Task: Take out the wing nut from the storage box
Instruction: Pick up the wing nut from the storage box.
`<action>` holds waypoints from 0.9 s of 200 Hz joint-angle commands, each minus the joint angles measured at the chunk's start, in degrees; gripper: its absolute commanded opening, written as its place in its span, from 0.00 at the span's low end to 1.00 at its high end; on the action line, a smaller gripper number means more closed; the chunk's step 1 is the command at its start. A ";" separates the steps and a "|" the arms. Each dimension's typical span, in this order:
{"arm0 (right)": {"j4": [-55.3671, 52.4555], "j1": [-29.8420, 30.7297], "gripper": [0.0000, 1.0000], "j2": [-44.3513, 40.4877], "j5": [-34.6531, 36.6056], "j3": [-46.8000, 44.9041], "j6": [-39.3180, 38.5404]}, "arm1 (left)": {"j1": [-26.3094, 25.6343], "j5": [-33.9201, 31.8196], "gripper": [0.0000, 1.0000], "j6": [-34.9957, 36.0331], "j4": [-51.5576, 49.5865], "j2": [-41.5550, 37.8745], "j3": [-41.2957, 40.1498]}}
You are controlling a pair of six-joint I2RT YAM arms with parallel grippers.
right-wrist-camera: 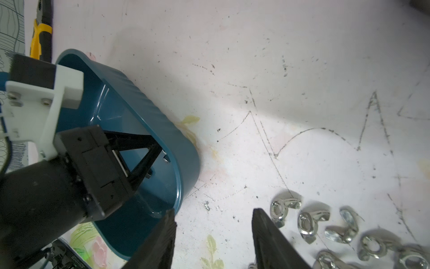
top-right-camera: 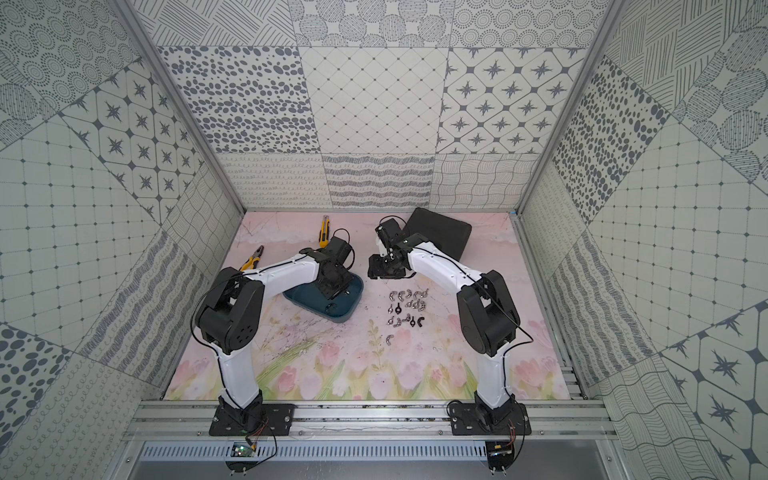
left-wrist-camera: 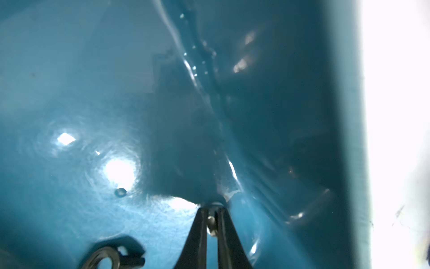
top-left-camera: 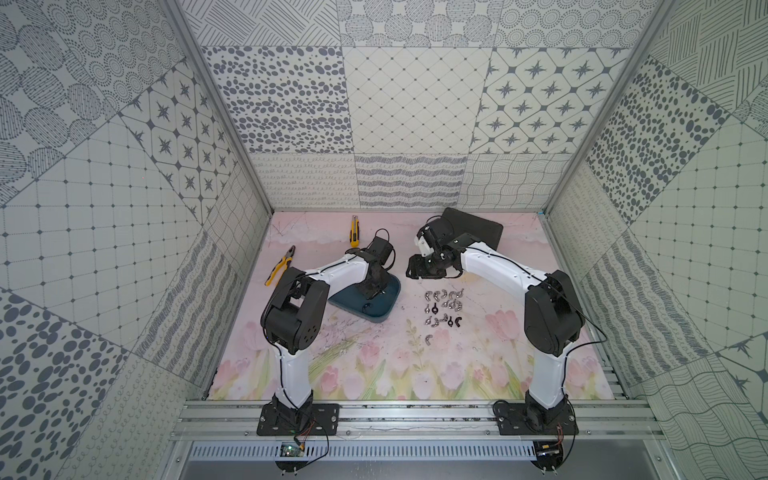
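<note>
The dark teal storage box (top-left-camera: 376, 319) (top-right-camera: 341, 316) lies on the floral mat left of centre. My left gripper (top-left-camera: 371, 293) (top-right-camera: 332, 292) reaches down into it. In the left wrist view this gripper (left-wrist-camera: 212, 209) is shut on a small silver wing nut (left-wrist-camera: 211, 224) just above the box floor (left-wrist-camera: 69, 69). Another wing nut (left-wrist-camera: 108, 257) lies loose in the box. My right gripper (top-left-camera: 415, 268) (right-wrist-camera: 214, 212) hovers open over the mat, between the box wall (right-wrist-camera: 162, 130) and a group of several wing nuts (top-left-camera: 442, 307) (right-wrist-camera: 325, 226), with nothing between its fingers.
Yellow-handled pliers (top-left-camera: 282, 266) and a yellow utility knife (top-left-camera: 354, 229) lie behind and left of the box. A black case (top-left-camera: 478, 232) sits at the back right, behind the right wrist.
</note>
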 commanded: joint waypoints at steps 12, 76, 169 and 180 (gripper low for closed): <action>1.59 -1.66 0.57 -4.15 -0.21 -0.78 -1.32 | 0.43 -1.12 0.03 6.95 -2.75 -2.29 1.26; 1.58 -5.27 0.61 -7.68 -0.38 -3.84 -1.67 | -0.32 -0.27 0.00 17.20 -6.66 -6.80 5.01; 3.08 -16.86 0.82 -20.37 1.22 -18.34 -0.97 | -19.65 4.57 0.00 28.78 -18.22 -5.57 15.93; 3.07 -18.17 0.84 -22.27 1.77 -19.90 -0.97 | -22.17 4.64 0.00 27.79 -17.25 -5.14 14.70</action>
